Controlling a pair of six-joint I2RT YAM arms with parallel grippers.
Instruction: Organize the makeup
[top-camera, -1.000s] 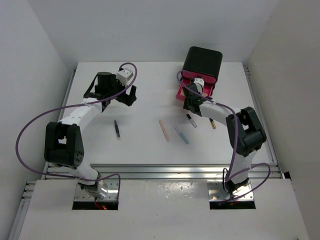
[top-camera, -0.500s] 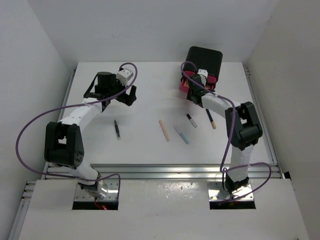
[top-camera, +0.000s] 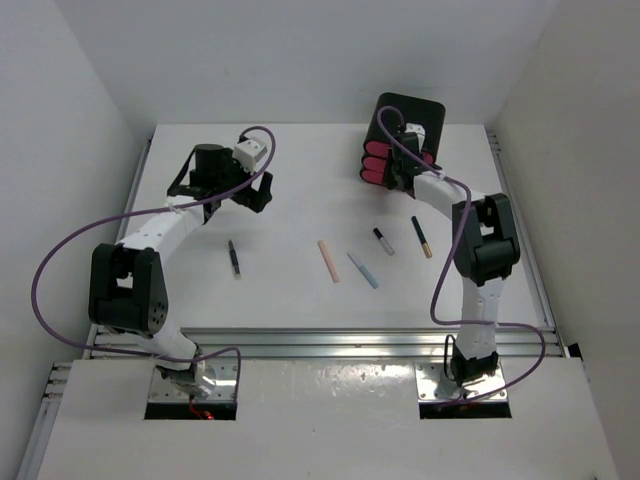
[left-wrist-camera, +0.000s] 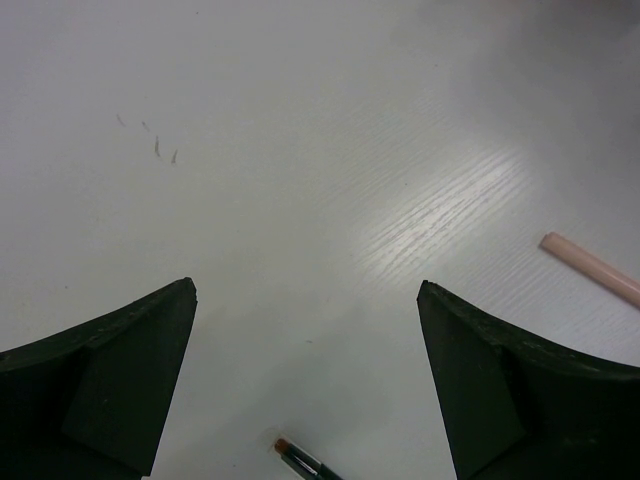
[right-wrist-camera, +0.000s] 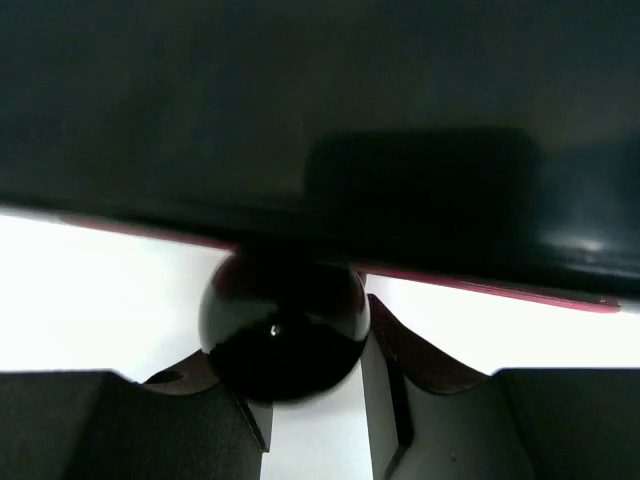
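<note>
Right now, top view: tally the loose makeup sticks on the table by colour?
Pink stick: 1
Blue stick: 1
Black pencil-type sticks: 3 (left pencil, white-ended stick, gold-ended pencil)
Total: 5

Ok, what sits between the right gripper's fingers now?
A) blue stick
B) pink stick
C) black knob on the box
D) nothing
C: the right wrist view shows a round black knob between the fingers of the right gripper, against the box. The pink stick and blue stick lie well away from it.
</note>
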